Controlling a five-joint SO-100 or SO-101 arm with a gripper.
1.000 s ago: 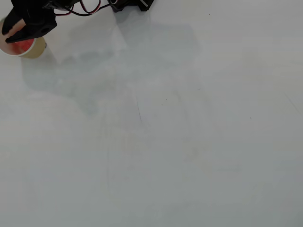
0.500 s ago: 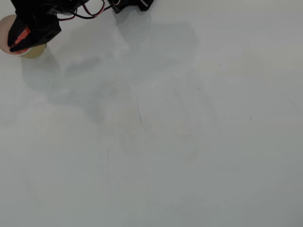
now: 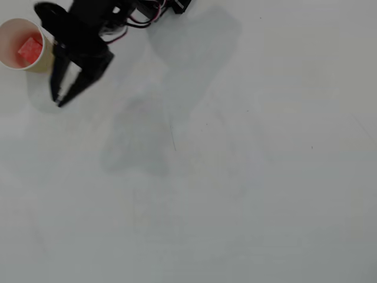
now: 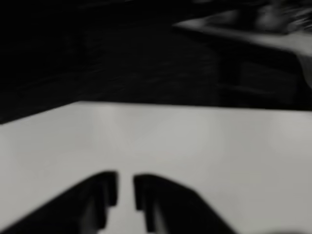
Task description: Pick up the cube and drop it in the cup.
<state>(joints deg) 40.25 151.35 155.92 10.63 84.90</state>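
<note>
Overhead, we see the red cube (image 3: 29, 48) lying inside the cream paper cup (image 3: 12, 29) at the upper left of the white table (image 3: 235, 177), while the black gripper (image 3: 59, 99) hangs just right of the cup and below it in the picture, its fingers converging to tips that nearly meet, with nothing held between them. From the wrist, we make out the gripper (image 4: 125, 187) blurred at the bottom edge, only a narrow slit between its two dark fingers, bare table (image 4: 219, 146) beyond.
</note>
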